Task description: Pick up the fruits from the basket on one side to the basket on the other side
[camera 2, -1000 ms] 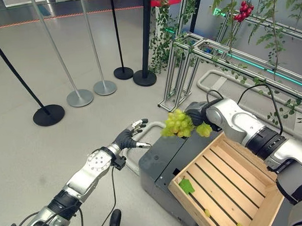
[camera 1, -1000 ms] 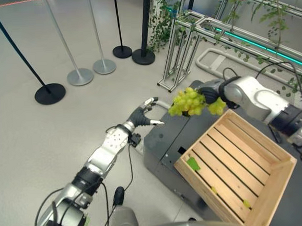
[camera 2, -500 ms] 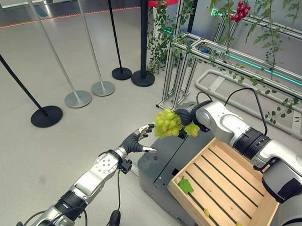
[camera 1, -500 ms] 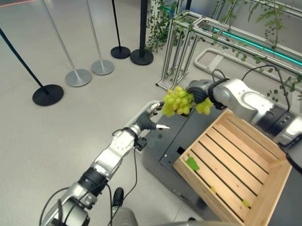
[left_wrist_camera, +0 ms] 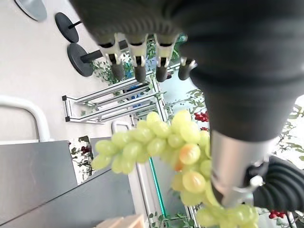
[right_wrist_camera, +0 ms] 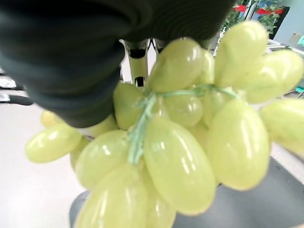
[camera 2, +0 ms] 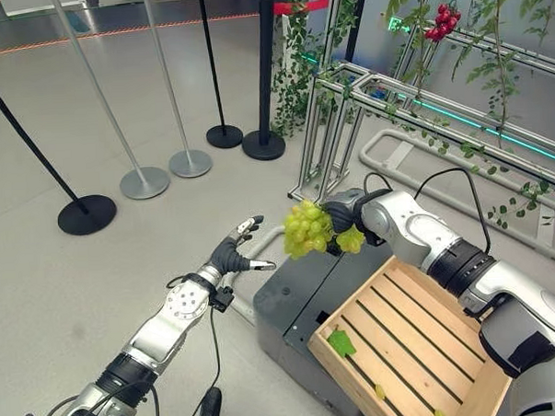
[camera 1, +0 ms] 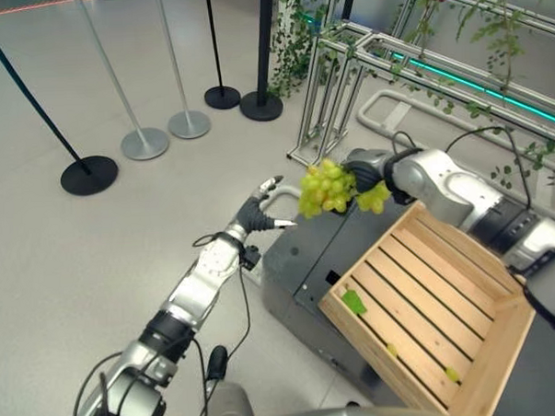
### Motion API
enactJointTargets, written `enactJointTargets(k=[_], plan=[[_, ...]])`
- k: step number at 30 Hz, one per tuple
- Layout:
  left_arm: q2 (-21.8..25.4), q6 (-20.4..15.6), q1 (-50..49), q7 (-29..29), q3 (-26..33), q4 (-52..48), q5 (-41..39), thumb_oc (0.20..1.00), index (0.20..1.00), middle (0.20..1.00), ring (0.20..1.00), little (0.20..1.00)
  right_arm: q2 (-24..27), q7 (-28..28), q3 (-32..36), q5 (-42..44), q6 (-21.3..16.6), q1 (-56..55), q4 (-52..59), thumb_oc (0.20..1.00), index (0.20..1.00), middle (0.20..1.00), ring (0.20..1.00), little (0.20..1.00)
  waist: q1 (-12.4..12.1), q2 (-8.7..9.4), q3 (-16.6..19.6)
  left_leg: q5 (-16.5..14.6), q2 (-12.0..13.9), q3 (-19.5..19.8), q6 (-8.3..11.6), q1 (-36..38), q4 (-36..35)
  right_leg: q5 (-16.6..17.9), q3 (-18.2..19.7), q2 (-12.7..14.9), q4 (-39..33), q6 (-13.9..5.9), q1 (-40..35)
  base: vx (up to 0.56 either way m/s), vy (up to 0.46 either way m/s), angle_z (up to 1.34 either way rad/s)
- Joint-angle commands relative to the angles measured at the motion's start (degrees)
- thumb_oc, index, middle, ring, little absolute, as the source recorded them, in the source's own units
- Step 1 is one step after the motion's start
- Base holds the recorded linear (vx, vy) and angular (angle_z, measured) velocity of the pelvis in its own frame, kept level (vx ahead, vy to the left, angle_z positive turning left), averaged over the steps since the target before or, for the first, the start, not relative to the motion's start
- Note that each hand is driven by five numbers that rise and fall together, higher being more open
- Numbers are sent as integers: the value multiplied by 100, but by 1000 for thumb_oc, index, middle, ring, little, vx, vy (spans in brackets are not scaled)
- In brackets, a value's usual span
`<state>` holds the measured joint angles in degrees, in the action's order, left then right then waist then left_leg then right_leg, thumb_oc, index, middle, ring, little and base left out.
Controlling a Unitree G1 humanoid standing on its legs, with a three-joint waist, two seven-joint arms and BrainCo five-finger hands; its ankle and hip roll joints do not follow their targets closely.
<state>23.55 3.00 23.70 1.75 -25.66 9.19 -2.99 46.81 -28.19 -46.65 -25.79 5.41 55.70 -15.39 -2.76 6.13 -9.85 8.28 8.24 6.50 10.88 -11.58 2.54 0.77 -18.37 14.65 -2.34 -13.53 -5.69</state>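
Wooden crate (camera 1: 439, 316) on grey cart (camera 1: 303, 258)

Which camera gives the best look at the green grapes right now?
The right wrist view: the bunch of green grapes shows single berries and the stem, held by the right hand. Both eye views show the whole bunch small, hanging to the left of the wooden crate. The left wrist view shows it beyond the open left hand.

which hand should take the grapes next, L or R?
Left, probably. The left hand is open, held out just beside the green grapes, which the right hand grips over the grey cart, to the left of the wooden crate.
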Motion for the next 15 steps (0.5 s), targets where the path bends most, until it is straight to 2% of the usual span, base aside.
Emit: enactJointTargets(k=[1,7,15], plan=[[93,-343,246,-1,238,62,32,1000,1000,1000,1000,1000,135,-31,460,193,61,259,663,200,200,200,200,200,-103,191,214,-1117,-122,-57,-39,-150,817,-1308,-19,-161,946,429,223,0,0,0],[227,-264,404,-132,261,241,-130,1000,1000,1000,1000,1000,178,-325,404,232,-24,394,1185,200,200,200,200,200,-46,136,272,-1127,-107,-84,-36,-127,830,-1303,3,-148,923,429,202,0,0,0],[173,-259,559,-55,185,474,-27,1000,1000,1000,1000,1000,4,-379,292,325,-110,498,1346,200,200,200,200,200,-7,119,313,-1134,-119,-107,-40,-108,831,-1303,12,-148,925,437,198,0,0,0]])
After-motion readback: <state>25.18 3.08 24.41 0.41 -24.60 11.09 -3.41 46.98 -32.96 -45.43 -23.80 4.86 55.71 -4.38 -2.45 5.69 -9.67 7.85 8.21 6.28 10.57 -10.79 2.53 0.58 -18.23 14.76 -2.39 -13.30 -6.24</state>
